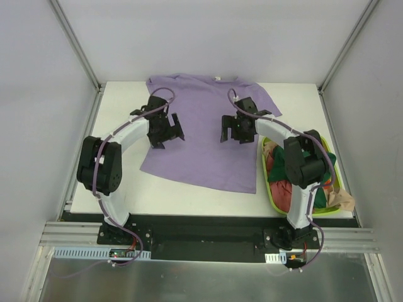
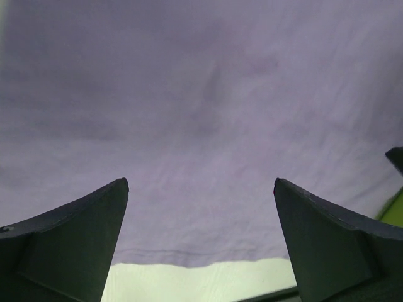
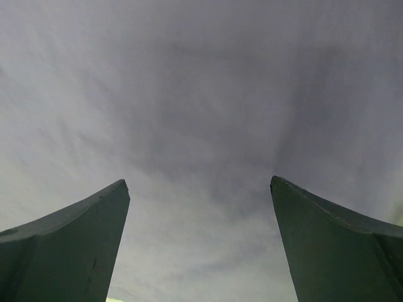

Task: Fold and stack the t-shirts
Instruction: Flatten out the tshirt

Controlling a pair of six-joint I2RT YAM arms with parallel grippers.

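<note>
A lavender t-shirt (image 1: 204,135) lies spread flat on the white table, collar at the far edge, hem toward the arms. My left gripper (image 1: 169,131) hovers over its left side, jaws open with nothing between them. My right gripper (image 1: 232,129) hangs over the shirt's right side, also open and empty. In the left wrist view the lavender cloth (image 2: 201,126) fills the frame, its hem lying between the open fingers (image 2: 82,245). The right wrist view shows only shadowed cloth (image 3: 201,113) between its spread fingers (image 3: 327,245). More t-shirts, red-pink (image 1: 275,165) and dark green (image 1: 281,173), are bunched in the basket.
A lime-green plastic basket (image 1: 267,189) stands at the table's right side, right of the lavender shirt's hem, partly hidden by the right arm. White table (image 1: 119,113) shows left of the shirt and along the front edge. Enclosure walls stand on three sides.
</note>
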